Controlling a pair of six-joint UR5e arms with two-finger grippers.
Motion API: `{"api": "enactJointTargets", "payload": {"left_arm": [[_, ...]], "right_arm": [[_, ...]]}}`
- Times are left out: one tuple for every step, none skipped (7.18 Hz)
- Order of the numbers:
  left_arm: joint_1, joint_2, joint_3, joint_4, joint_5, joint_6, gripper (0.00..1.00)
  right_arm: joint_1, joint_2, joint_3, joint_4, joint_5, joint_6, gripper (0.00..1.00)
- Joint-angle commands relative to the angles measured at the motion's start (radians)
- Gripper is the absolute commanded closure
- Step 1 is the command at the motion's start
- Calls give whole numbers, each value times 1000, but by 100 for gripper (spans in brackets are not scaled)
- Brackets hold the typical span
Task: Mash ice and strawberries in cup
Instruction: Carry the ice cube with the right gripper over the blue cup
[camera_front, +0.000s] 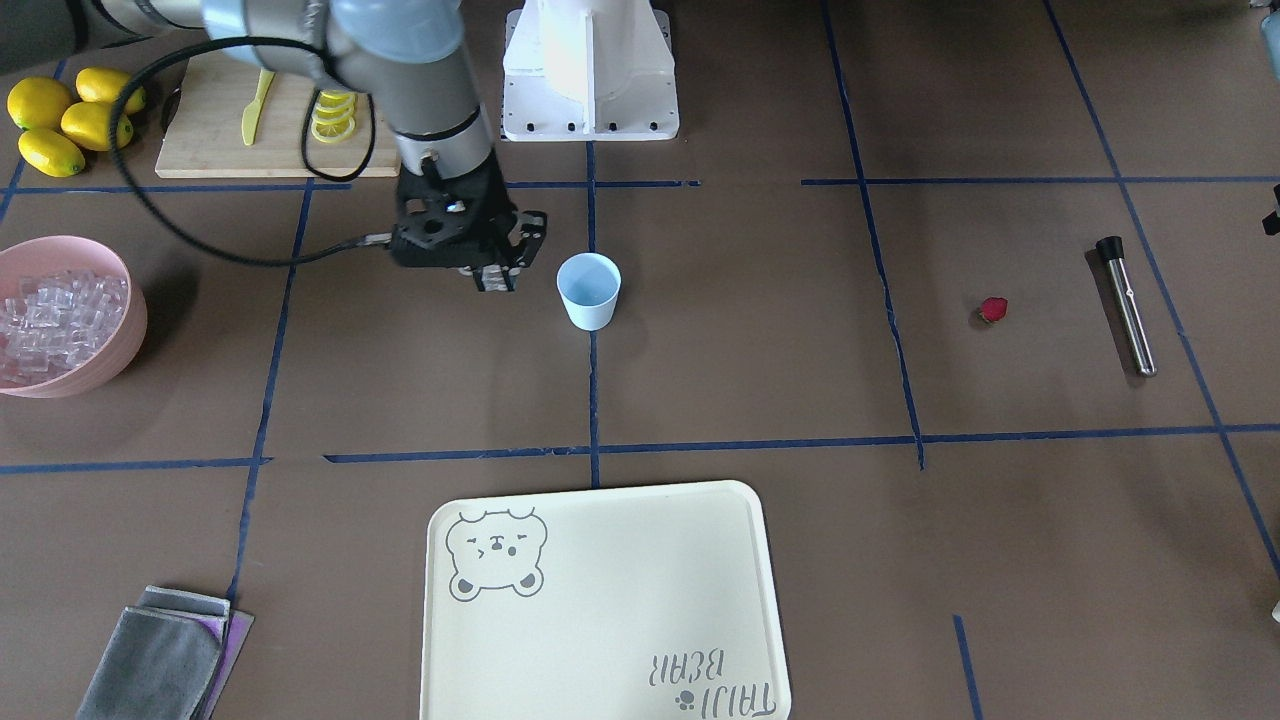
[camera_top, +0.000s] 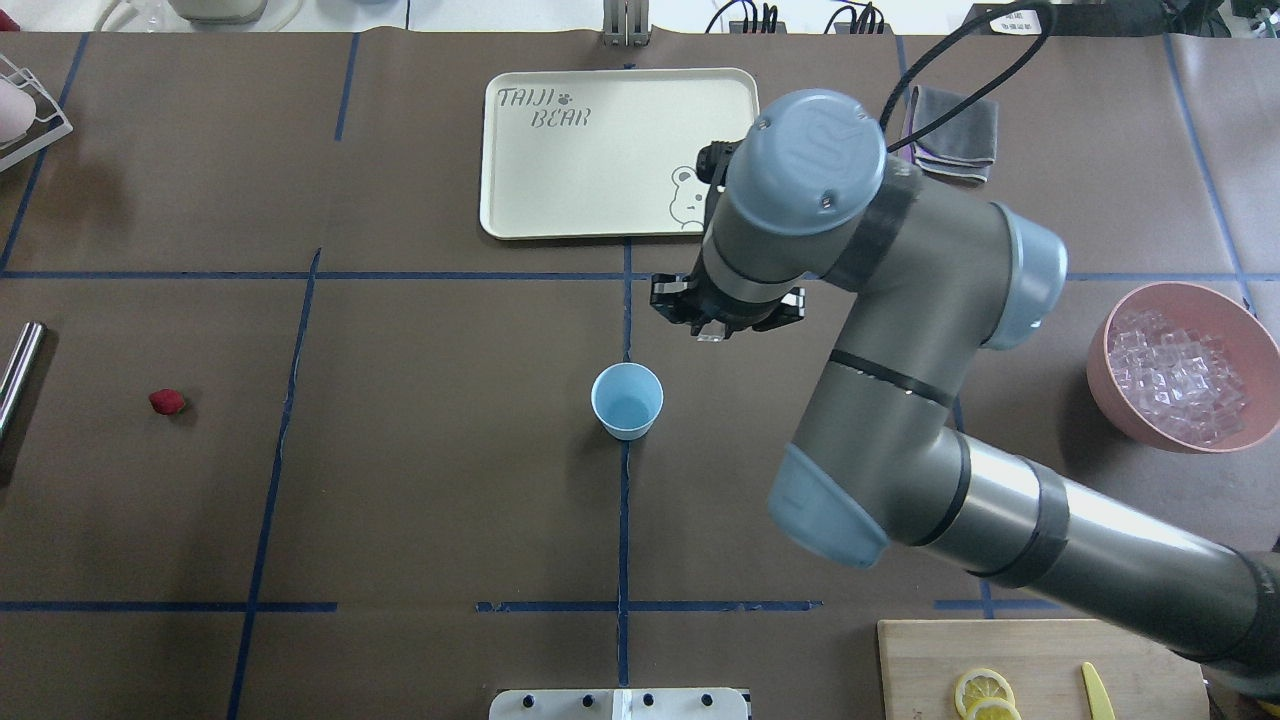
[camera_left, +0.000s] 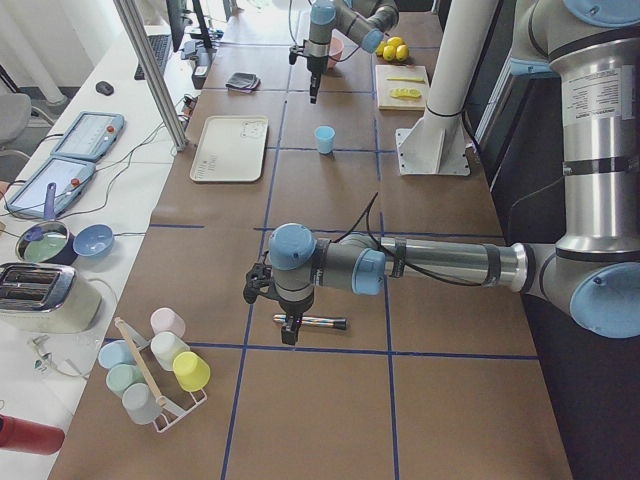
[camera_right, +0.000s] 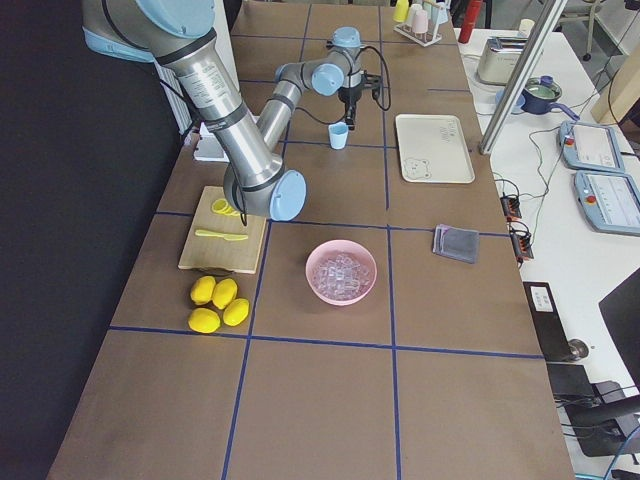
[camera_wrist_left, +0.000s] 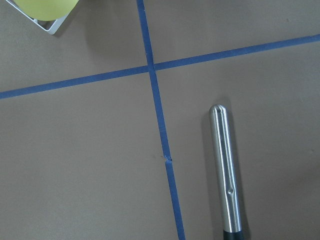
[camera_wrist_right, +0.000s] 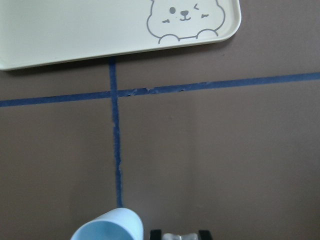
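The light blue cup (camera_front: 589, 290) (camera_top: 627, 400) stands upright near the table's middle, and I see nothing in it. My right gripper (camera_top: 712, 335) (camera_front: 495, 280) hovers just beside it, on the tray side, shut on a small clear ice cube (camera_wrist_right: 178, 236). The rest of the ice (camera_top: 1175, 375) fills the pink bowl (camera_top: 1180, 290). One red strawberry (camera_front: 992, 309) (camera_top: 167, 401) lies alone on the table. My left gripper (camera_left: 289, 335) hangs over a steel muddler (camera_wrist_left: 226, 170) (camera_front: 1127, 305); it is open.
A cream bear tray (camera_front: 600, 600) lies beyond the cup. A wooden board (camera_front: 215, 130) with lemon slices and a yellow knife sits near the robot's base, with whole lemons (camera_front: 70, 120) beside it. A grey cloth (camera_front: 160, 655) and a rack of cups (camera_left: 160, 370) sit at the edges.
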Motion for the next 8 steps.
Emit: {"api": "enactJointTargets", "payload": {"left_arm": [[0, -2, 0, 0, -2, 0, 0], [0, -2, -1, 0, -2, 0, 0], [0, -2, -1, 0, -3, 0, 0], [0, -2, -3, 0, -3, 0, 0], [0, -2, -3, 0, -3, 0, 0], [0, -2, -3, 0, -3, 0, 0], [0, -2, -3, 0, -3, 0, 0], [0, -2, -3, 0, -3, 0, 0]], "right_arm": [[-137, 106, -74, -59, -118, 124, 100], [-156, 111, -100, -54, -145, 134, 100], [-156, 105, -120, -48, -147, 132, 100], [-156, 105, -134, -46, -164, 128, 100], [-154, 105, -151, -16, -176, 126, 99], [-154, 103, -168, 21, -185, 128, 99], [-154, 103, -172, 24, -190, 128, 98], [-147, 103, -172, 26, -190, 125, 71]]}}
